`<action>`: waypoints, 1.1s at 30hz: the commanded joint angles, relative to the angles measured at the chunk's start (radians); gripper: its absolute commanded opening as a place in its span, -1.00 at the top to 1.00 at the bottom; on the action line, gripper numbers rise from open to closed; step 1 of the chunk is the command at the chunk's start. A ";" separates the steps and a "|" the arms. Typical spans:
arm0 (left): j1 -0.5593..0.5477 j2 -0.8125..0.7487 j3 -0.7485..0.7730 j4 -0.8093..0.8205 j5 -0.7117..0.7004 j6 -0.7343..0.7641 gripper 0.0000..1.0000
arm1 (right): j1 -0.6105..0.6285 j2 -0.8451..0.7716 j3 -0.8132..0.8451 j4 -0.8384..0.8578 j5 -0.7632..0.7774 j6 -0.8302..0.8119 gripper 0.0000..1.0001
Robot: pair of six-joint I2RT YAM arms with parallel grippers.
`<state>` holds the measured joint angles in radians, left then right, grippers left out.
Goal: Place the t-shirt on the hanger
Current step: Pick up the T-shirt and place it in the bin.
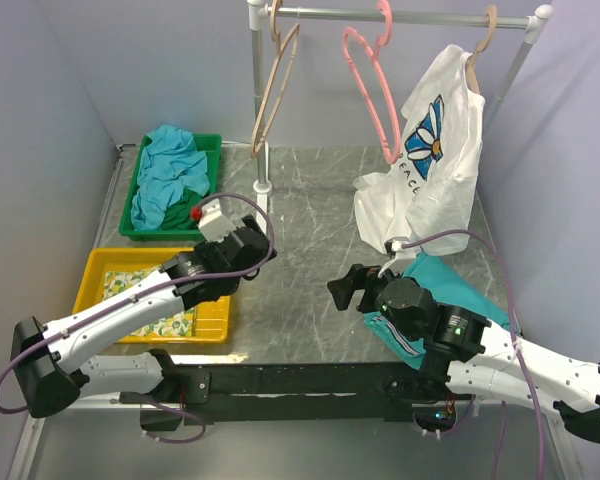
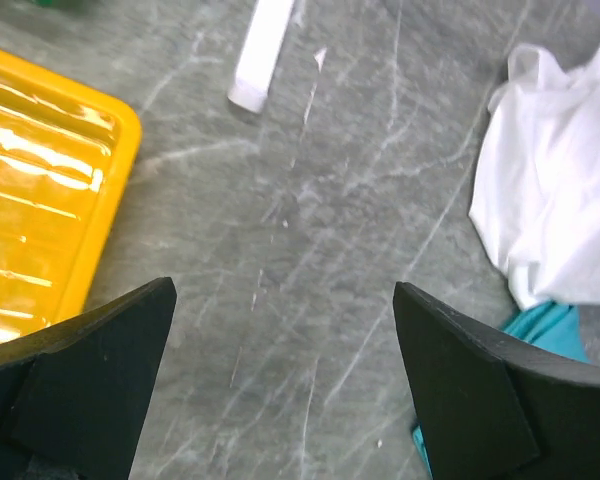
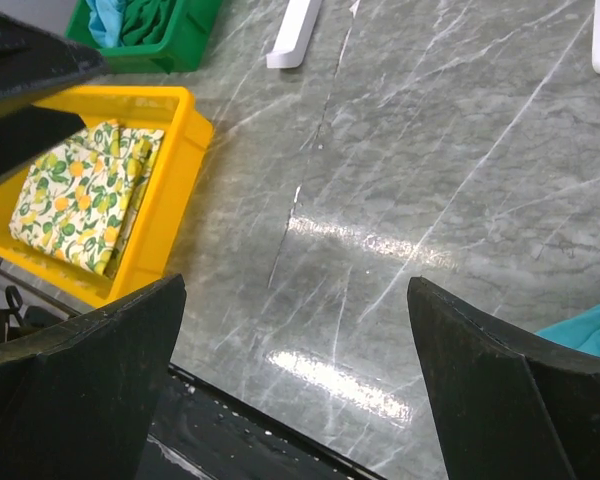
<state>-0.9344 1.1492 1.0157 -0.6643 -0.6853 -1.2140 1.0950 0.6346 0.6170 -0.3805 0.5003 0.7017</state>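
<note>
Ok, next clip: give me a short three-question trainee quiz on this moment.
1. Multiple choice: where does the turquoise t-shirt lie? A) in the green bin; B) in the yellow tray; C) over the rail.
2. True or false: the pink hanger already carries a garment.
3. Fill in: the left tool and the right tool are both ____ (open or shut).
Key: 1 A; 2 false; 3 open.
</note>
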 commanded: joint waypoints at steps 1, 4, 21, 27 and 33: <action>0.057 -0.063 -0.022 0.035 0.029 0.047 -0.93 | -0.003 -0.012 0.040 -0.005 0.015 -0.015 -1.00; 0.104 -0.106 -0.043 0.091 0.052 0.071 -0.93 | -0.004 -0.019 0.021 0.018 -0.005 -0.010 -1.00; 0.899 0.292 0.269 0.252 0.320 0.271 -0.85 | -0.003 0.033 0.026 0.109 -0.104 -0.054 -1.00; 1.002 0.615 0.498 0.217 0.279 0.372 -0.53 | -0.003 0.027 0.029 0.092 -0.118 -0.045 -1.00; 1.049 0.791 0.586 0.250 0.323 0.421 -0.33 | -0.003 0.022 0.004 0.092 -0.144 -0.033 -1.00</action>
<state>0.0929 1.9007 1.5501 -0.4297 -0.4034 -0.8684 1.0950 0.6693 0.6170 -0.3161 0.3710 0.6640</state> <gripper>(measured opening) 0.681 0.999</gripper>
